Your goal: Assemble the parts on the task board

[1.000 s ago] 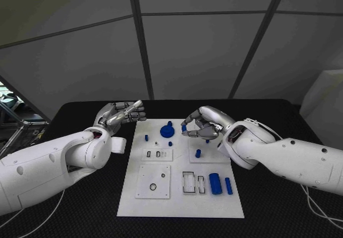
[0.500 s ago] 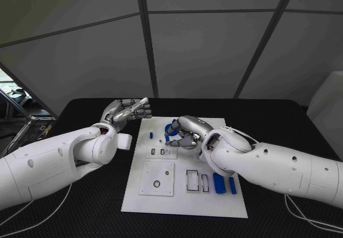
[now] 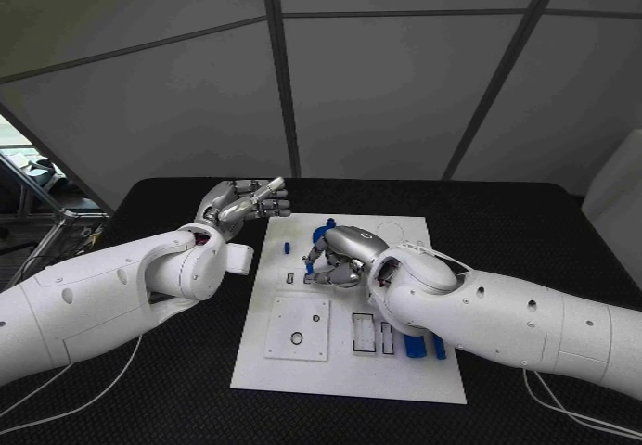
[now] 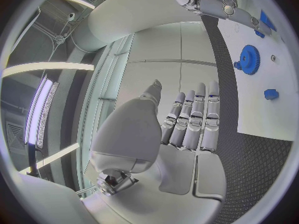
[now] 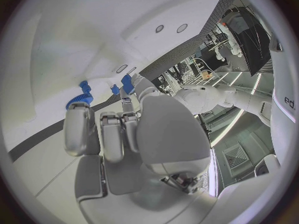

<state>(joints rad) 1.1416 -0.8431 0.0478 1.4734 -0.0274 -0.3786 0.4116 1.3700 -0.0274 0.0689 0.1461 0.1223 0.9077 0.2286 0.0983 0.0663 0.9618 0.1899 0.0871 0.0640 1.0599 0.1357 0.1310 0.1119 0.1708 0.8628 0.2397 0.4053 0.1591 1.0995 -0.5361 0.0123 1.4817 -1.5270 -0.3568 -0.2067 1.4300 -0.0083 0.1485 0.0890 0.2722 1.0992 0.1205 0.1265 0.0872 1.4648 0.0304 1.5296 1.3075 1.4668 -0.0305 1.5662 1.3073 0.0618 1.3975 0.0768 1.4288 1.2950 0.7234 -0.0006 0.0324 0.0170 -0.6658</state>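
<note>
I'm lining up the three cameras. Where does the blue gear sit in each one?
Head view: blue gear at the far end of the task board, just beyond the right hand.
Left wrist view: blue gear on the board, beyond the left hand.
Right wrist view: blue gear just past the fingertips.
Shared landmark: the white task board.

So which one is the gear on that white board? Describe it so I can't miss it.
Start at the white board in the middle of the black table. Go to its far end, just beyond the right hand: the gear is the round, toothed blue disc. Its neighbours are small blue pegs, much smaller and not toothed.
</note>
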